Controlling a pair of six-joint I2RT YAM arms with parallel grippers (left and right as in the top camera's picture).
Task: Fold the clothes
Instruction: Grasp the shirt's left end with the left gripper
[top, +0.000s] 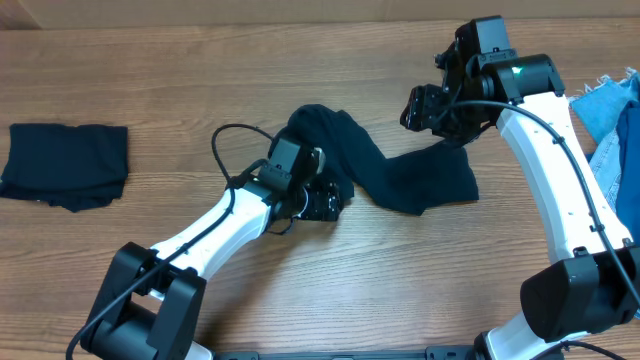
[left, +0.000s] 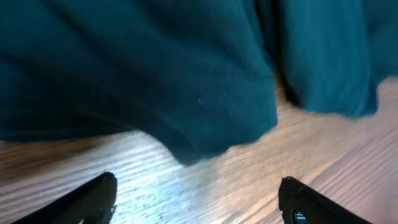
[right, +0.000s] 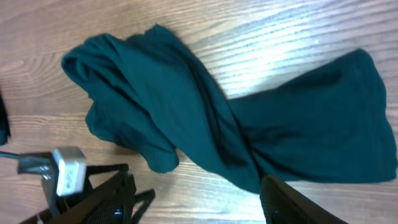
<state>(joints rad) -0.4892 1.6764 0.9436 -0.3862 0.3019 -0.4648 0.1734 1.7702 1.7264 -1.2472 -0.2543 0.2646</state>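
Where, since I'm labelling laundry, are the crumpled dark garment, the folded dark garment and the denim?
crumpled dark garment (top: 425, 182), overhead view, its flat right half
folded dark garment (top: 65, 162), overhead view, its centre
denim (top: 612, 105), overhead view, upper piece below the frayed edge

A robot lab bench: a white left arm (top: 215, 225) and right arm (top: 560, 170) rise from the wood-grain table's (top: 150, 80) near edge, with clothes (top: 400, 170) spread across it.

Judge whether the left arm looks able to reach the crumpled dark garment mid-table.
Probably yes: the left gripper sits open just short of the dark garment, with only bare table between.
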